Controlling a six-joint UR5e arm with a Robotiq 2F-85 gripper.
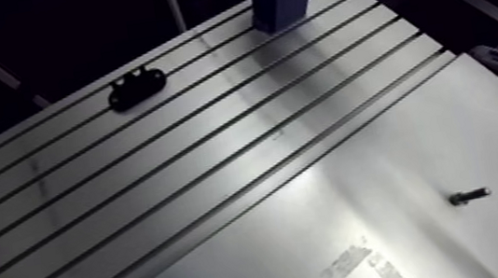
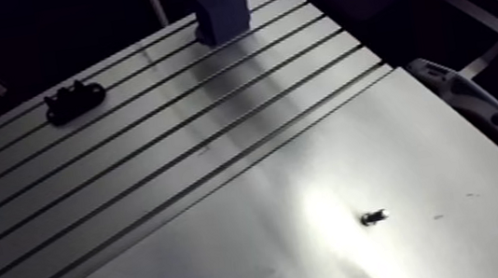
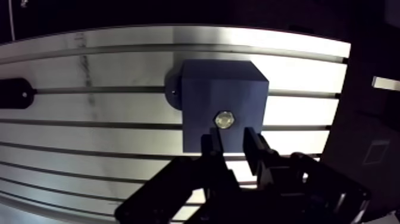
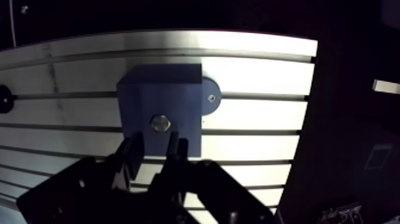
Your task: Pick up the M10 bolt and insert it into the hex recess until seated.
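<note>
Bolt seated in blue block (hex head showing); tool just beside it, 2 fingers apart.

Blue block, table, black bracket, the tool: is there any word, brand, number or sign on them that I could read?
None can be read. The block shows plain blue faces with a hex bolt head in it; the table, the bracket and the tool bear no visible mark. The loose bolt is too small to tell.

Bolt — shank hidden in block (head visible)
</note>
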